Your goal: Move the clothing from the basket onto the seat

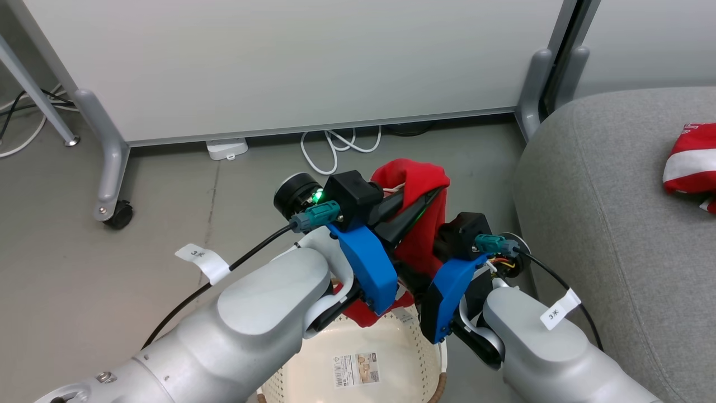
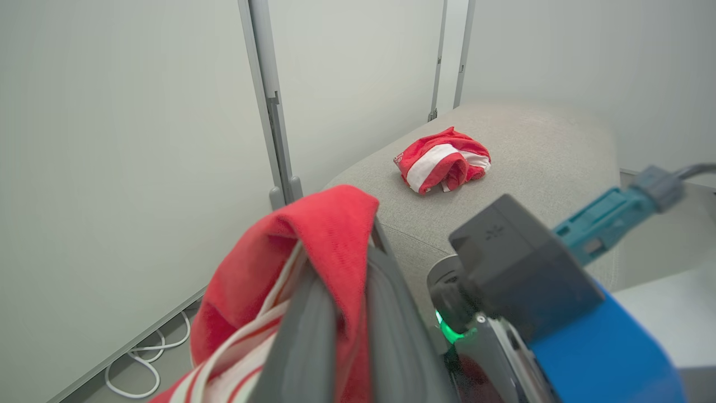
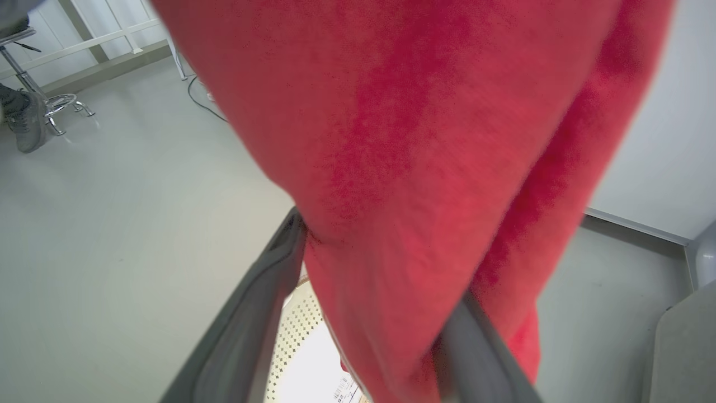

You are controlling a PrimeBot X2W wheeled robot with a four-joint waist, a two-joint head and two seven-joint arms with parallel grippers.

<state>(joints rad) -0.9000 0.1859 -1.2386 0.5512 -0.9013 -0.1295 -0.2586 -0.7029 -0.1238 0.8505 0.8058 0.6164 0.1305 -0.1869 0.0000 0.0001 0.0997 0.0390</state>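
Item: red garment (image 1: 414, 173), hanging vertically, clenched in my left end effector (image 1: 428, 200); right end effector (image 3: 377, 260) seemingly spread around it. Seat (image 1: 604, 224) lies rightward, nearer my right arm.

Silver-grey arms (image 1: 268, 313), blue wrist brackets (image 1: 366, 260), black camera boxes (image 1: 352, 196), teal plugs (image 1: 321, 215), black cables (image 1: 224, 274) with white tags (image 1: 204, 260), dark fingers (image 1: 405, 218).

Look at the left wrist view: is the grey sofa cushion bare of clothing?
No, a crumpled red-and-white garment lies on top of the grey sofa cushion.
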